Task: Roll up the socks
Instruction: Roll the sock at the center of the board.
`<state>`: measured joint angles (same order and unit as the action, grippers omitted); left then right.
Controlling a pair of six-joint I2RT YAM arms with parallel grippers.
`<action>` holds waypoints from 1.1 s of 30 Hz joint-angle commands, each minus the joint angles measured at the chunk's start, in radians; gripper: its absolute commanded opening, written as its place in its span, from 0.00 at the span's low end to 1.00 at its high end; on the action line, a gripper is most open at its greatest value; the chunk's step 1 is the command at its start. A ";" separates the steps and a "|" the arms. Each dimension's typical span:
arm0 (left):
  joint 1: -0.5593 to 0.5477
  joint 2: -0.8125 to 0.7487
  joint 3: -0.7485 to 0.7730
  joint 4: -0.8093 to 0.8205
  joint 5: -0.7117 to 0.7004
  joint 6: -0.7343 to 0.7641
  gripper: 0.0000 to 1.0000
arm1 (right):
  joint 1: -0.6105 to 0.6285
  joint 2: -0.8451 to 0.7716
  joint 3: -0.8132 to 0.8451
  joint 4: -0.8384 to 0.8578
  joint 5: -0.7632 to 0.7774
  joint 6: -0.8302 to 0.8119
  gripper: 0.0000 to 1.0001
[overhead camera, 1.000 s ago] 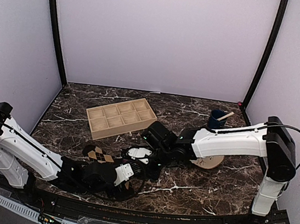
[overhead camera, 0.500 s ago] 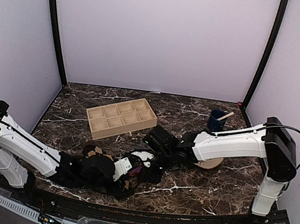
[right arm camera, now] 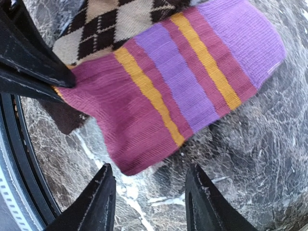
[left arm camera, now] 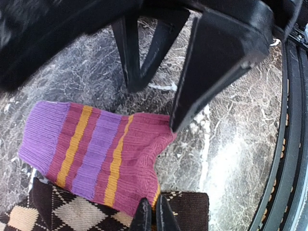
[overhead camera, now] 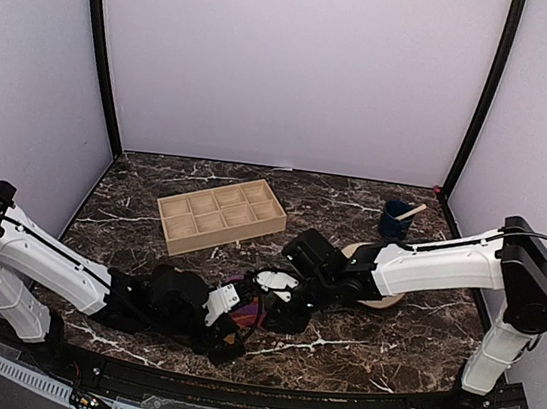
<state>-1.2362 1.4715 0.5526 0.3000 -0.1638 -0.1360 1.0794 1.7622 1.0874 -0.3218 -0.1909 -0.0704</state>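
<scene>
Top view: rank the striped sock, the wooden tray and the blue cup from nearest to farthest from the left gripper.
1. striped sock, front centre, pinched by the left gripper itself.
2. wooden tray, farther back, left of centre.
3. blue cup, back right corner.

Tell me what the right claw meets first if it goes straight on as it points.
Probably the striped sock, its maroon end just ahead of the right claw; depth is unclear.

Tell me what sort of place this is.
Probably a robot lab test booth: plain lilac walls and black posts enclose a marble-patterned table, with the left arm and right arm mounted at its near edge and socks as props.
</scene>
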 commanded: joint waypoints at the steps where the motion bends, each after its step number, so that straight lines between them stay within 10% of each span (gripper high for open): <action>1: 0.031 -0.021 0.003 -0.024 0.105 -0.017 0.00 | -0.025 -0.049 -0.045 0.076 -0.020 0.038 0.46; 33: 0.392 0.201 0.200 -0.167 0.850 -0.121 0.00 | -0.028 -0.325 -0.332 0.280 0.155 0.084 0.48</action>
<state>-0.8730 1.6562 0.7292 0.1478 0.6075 -0.2310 1.0321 1.4731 0.7765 -0.1104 -0.0841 0.0273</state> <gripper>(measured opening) 0.029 0.483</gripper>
